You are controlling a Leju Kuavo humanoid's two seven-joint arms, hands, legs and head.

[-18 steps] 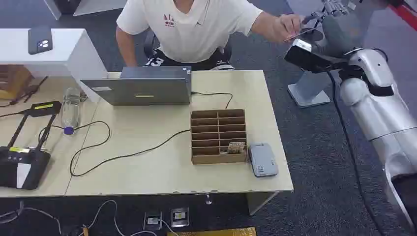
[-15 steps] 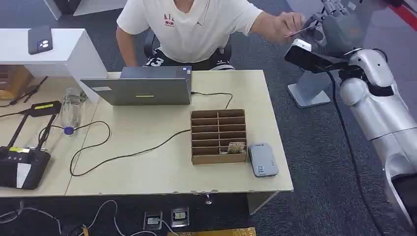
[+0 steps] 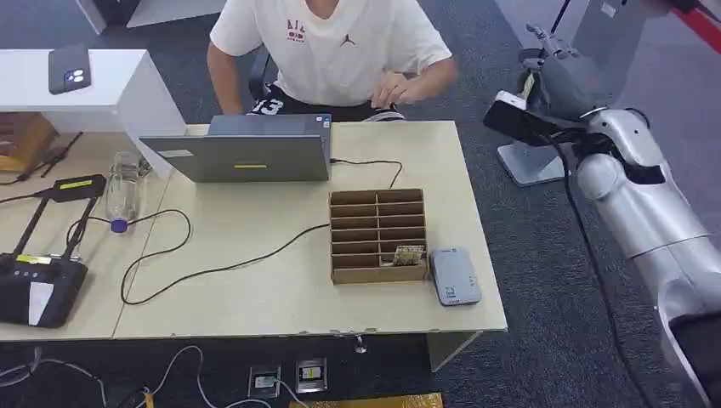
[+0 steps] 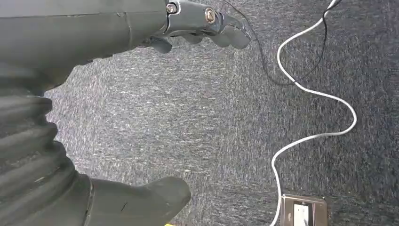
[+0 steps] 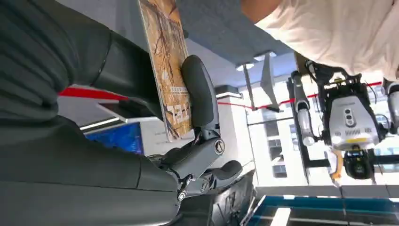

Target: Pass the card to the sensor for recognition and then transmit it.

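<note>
My right hand (image 3: 561, 72) is raised beyond the table's far right corner. In the right wrist view it (image 5: 141, 155) pinches a patterned card (image 5: 167, 70) edge-on between thumb and a finger (image 5: 202, 94); the card (image 3: 529, 85) shows as a pale sliver in the head view. The grey sensor (image 3: 455, 276) lies flat on the table (image 3: 255, 306) near its front right, beside a cardboard slotted box (image 3: 378, 235) holding another card (image 3: 409, 254). A person in a white shirt (image 3: 332, 42) sits behind the table, their hand (image 3: 395, 87) low by the table's far edge. My left hand (image 4: 56, 56) hangs over carpet with fingers apart, holding nothing.
A laptop (image 3: 246, 149) stands at the table's back, with a water bottle (image 3: 122, 183), looping black cables (image 3: 212, 268) and a black device (image 3: 34, 285) to the left. A grey stand base (image 3: 531, 161) sits on the floor under my right arm. Another robot (image 5: 350, 122) stands farther off.
The person's hand has left my right hand and dropped back toward the table's far edge. The card stays in my right hand, which has shifted slightly lower.
</note>
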